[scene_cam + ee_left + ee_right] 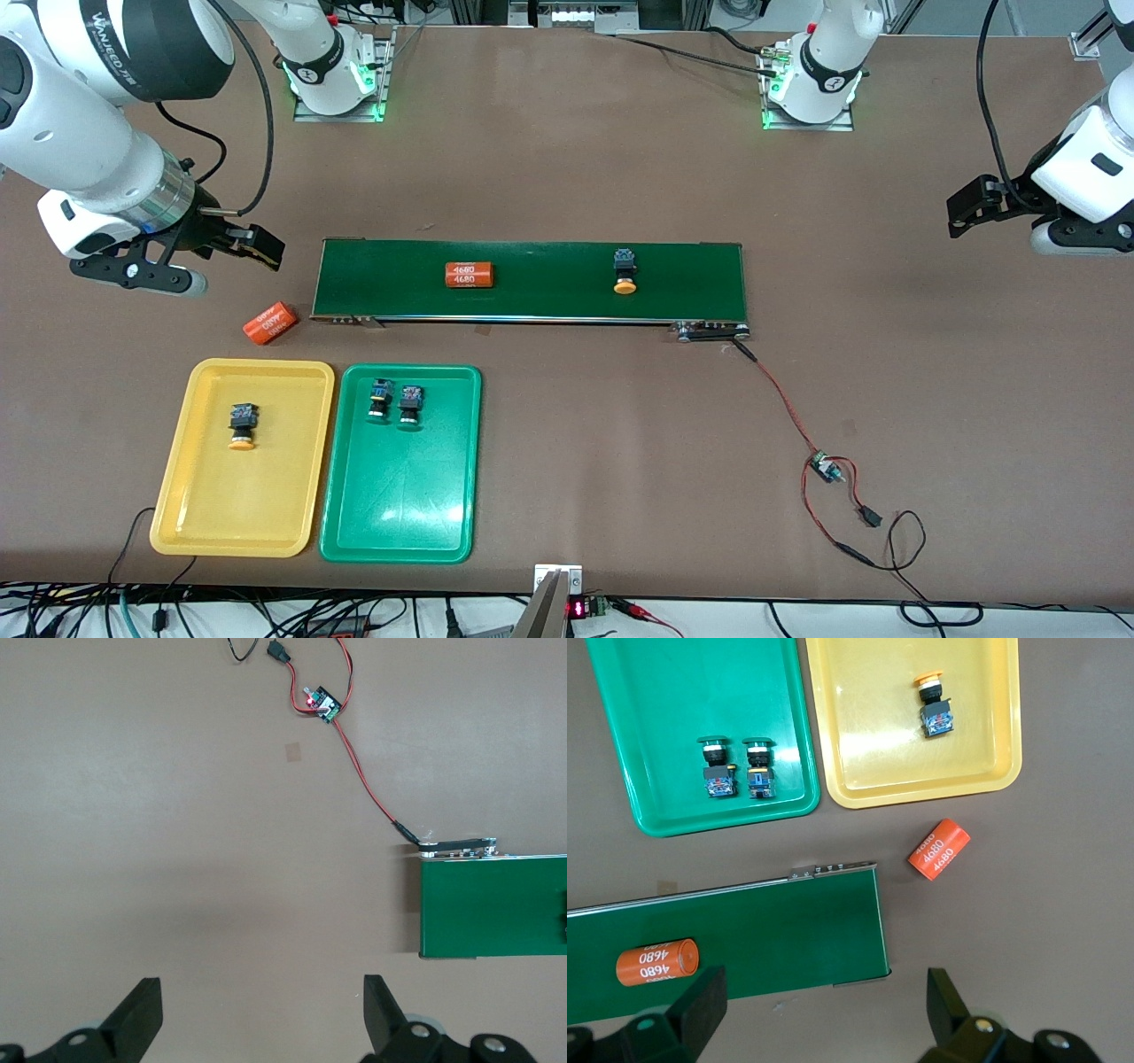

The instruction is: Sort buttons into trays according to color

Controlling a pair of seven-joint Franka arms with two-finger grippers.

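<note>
One yellow-capped button lies on the dark-green belt. A second yellow-capped button lies in the yellow tray. Two green-capped buttons lie side by side in the green tray. My right gripper hangs open and empty over the table at the belt's right-arm end. My left gripper hangs open and empty over bare table off the belt's left-arm end.
An orange "4680" cylinder lies on the belt. Another one lies on the table between the belt and the yellow tray. A red wire with a small circuit board trails from the belt's left-arm end.
</note>
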